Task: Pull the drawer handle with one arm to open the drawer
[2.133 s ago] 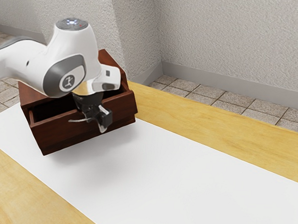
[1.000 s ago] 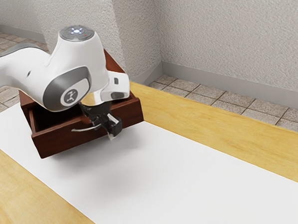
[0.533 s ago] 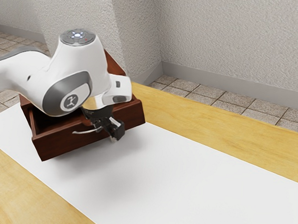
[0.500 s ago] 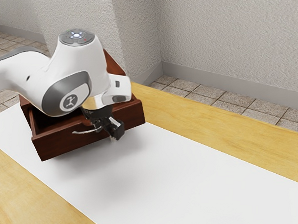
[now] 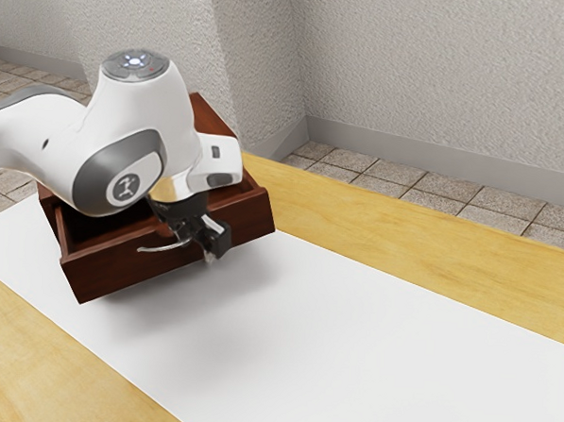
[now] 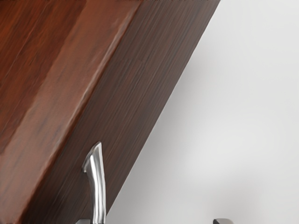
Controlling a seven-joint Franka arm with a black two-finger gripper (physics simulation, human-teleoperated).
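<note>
Watching from my remote station, I am seeing the arm point(image 5: 86, 153) reaching in from the exterior view's left and bending down over a brown wooden cabinet point(image 5: 214, 122). The cabinet is sitting at the table's point(image 5: 431, 247) far edge, toward the exterior view's left, close to where the wall point(image 5: 413, 57) is turning a corner.

The drawer point(image 5: 147, 268) is standing partly out of the cabinet, with its inside showing behind the front panel. The front is hanging over the white sheet point(image 5: 351, 338) that is covering the middle of the table.

The thin silver handle point(image 5: 162, 246) is running along the drawer front, and the claw point(image 5: 214, 242) is hanging at the end of it nearer the exterior view's right. The jaws are standing apart, not clamping anything. In the wrist view the handle point(image 6: 96, 179) is curving away from the dark drawer front point(image 6: 140, 93) and lying by one side of the claw, while the other side is hanging over the white sheet point(image 6: 243, 116), well apart from the handle.
</note>
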